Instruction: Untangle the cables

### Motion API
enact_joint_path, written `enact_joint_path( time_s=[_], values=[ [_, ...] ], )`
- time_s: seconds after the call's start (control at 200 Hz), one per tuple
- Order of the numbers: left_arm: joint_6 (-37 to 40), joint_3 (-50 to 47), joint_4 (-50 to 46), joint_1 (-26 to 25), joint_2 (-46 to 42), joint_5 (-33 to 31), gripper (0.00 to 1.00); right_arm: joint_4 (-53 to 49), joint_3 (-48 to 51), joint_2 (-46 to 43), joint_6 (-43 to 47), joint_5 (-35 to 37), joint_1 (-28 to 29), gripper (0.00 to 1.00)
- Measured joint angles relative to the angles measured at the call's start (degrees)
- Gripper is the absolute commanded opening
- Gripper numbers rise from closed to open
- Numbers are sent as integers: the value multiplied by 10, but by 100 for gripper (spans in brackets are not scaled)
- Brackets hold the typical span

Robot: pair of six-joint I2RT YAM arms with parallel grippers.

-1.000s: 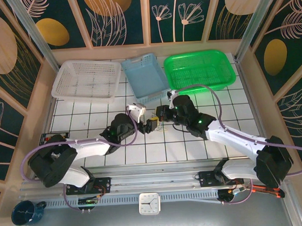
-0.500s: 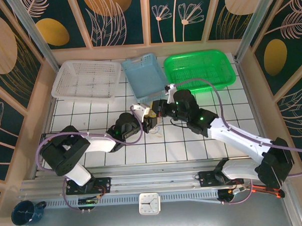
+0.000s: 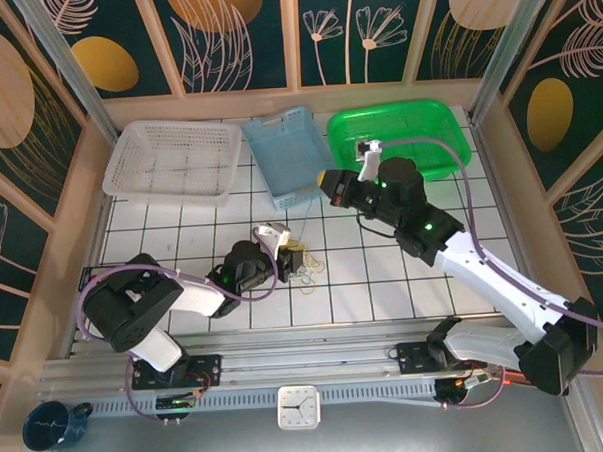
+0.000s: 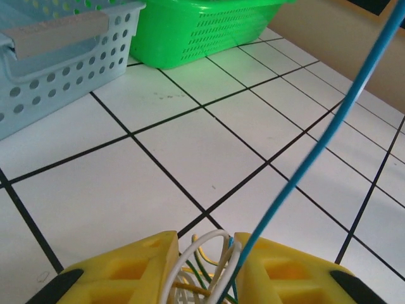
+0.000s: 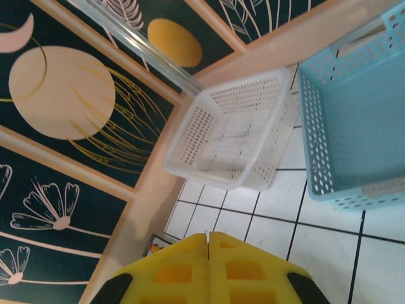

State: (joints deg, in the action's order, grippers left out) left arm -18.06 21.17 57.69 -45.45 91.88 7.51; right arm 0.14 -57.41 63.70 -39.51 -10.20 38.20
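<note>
Your left arm (image 3: pixel 199 291) lies low, elbow folded near its base, forearm stretched rightward. Its gripper, the left gripper (image 3: pixel 293 254), has its yellow fingers (image 4: pixel 126 272) drawn close, pinching the cables (image 4: pixel 205 266) between them. Your right arm (image 3: pixel 473 264) reaches forward and leftward, raised, and the right gripper (image 3: pixel 326 178) has its pads pressed flat together.

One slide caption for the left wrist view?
Left gripper clamps the cables while one blue cable stretches taut above the table.
</note>
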Motion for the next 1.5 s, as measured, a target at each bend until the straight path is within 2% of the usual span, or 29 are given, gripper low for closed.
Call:
enact_joint_path(
  time_s=[0.2, 0.686, 0.881, 0.966, 1.101, 1.256, 1.501],
  values=[
    [-3, -2, 4, 0, 0, 0, 31, -1, -33, -3, 0, -18, -23, 0],
    [-7, -2, 32, 0, 23, 0, 30, -11, -147, 26, -4, -81, -30, 0],
    [-7, -4, 32, 0, 33, 0, 32, 17, -167, 35, -26, -108, -43, 0],
    [-12, -6, 32, 0, 33, 0, 37, 27, -168, 40, -32, -120, -44, 0],
    [-17, -15, 21, 0, 17, -3, 54, 44, -151, 41, -35, -125, -44, 0],
    [-16, -28, -11, 0, -44, -6, 73, 52, -104, 36, -34, -124, -44, 0],
    [-8, -33, -53, 0, -137, -12, 84, 52, -52, 23, -28, -119, -32, 0]
  ],
)
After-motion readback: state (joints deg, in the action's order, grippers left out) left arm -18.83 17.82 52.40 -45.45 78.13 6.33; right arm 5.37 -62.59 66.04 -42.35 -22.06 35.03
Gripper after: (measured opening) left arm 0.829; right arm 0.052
